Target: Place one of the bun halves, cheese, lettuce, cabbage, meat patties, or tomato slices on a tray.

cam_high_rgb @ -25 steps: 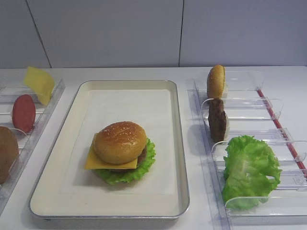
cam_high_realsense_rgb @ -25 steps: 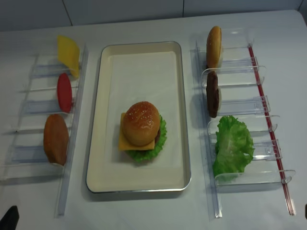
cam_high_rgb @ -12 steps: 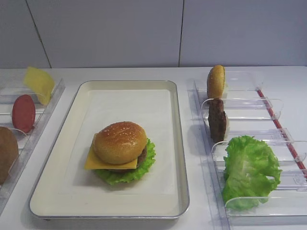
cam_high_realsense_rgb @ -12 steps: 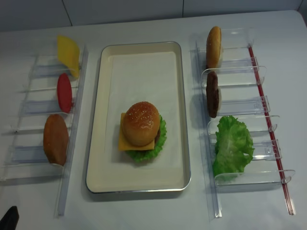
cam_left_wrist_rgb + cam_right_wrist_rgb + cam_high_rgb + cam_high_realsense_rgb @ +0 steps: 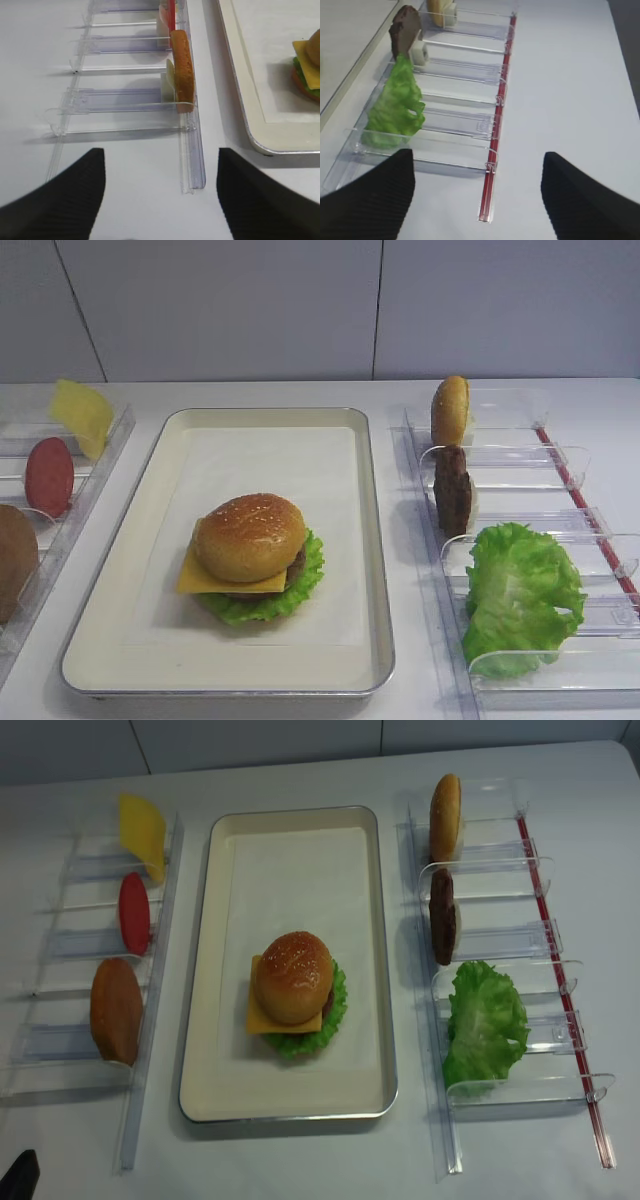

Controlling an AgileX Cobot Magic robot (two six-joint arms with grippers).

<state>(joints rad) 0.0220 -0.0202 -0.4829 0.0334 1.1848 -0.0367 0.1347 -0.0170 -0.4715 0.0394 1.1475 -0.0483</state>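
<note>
Right end effector (image 5: 477,195): fingers spread wide, nothing between them, hovering over bare desk (image 5: 570,75) just short of the right-hand clear rack (image 5: 470,125). Left end effector (image 5: 160,195): likewise parted and empty, poised over the desk near the end of the left-hand rack (image 5: 120,100).

Tray (image 5: 205,1020) between the two racks, holding an assembled stack: glossy speckled bun top (image 5: 293,976) resting on a cheese slice (image 5: 262,1020), with a patty edge and lettuce frill (image 5: 330,1015) showing beneath. Stack sits toward the near half of the tray, upright, not leaning.

Remaining stock: lettuce leaf (image 5: 485,1020), meat patty (image 5: 443,916) and bun half (image 5: 446,815) standing on edge in the right rack; cheese (image 5: 143,832), tomato slice (image 5: 134,912) and plain brown round (image 5: 116,1010) in the left rack.

Handling, judged: pieces look like light, rigid replicas; glossy bun dome likely slippery, best pinched across opposite rims. On-edge discs suited to a grasp across the two flat faces from above. Lettuce probably pliable; hold at the thick central fold, not the curled fringe.
</note>
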